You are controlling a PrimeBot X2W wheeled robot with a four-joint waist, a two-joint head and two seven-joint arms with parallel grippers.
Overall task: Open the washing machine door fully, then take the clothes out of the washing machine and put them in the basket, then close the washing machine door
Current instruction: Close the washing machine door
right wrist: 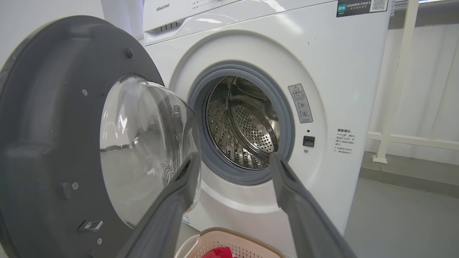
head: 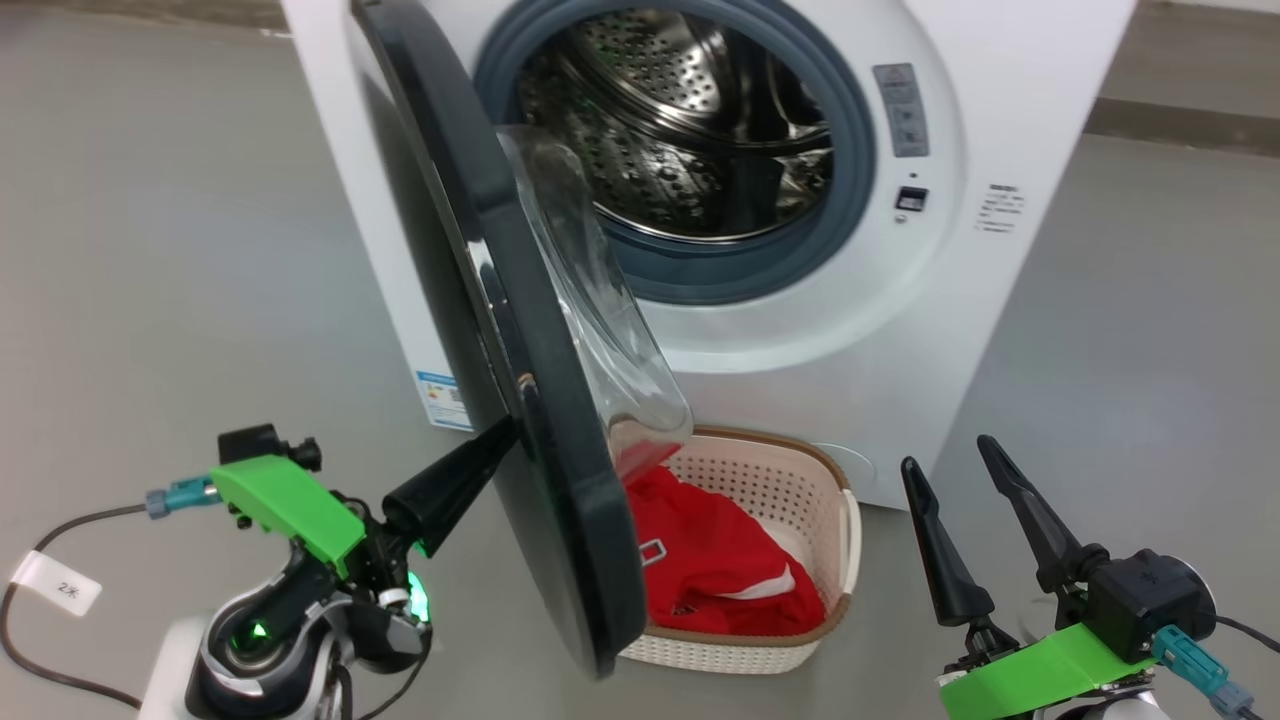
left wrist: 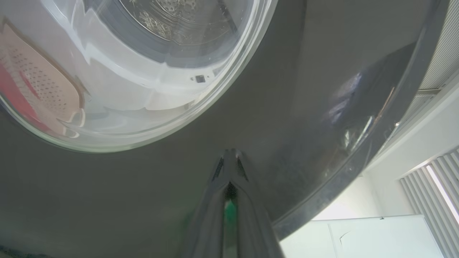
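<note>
washing machine (head: 850,400) 1 | door (head: 565,500) 1 | basket (head: 775,480) 1 | clothes (head: 720,560) 1 heap

The door (head: 470,250) stands half open from the washing machine (head: 760,400). In front of the machine, the basket (head: 800,470) holds red clothes (head: 720,570). The left gripper (head: 505,432), pinched together, touches the door; the right gripper (head: 947,455) gapes empty at the machine's right.

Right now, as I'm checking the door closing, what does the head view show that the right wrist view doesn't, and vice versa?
Head view: the shut left tool, tip against the washing machine door's black outer face, and a blue-white label low on the washing machine. Right wrist view: the door's grey inner face and the brand name on the top panel. Both: the steel drum, the open right tool, and the red clothes in the basket.
</note>
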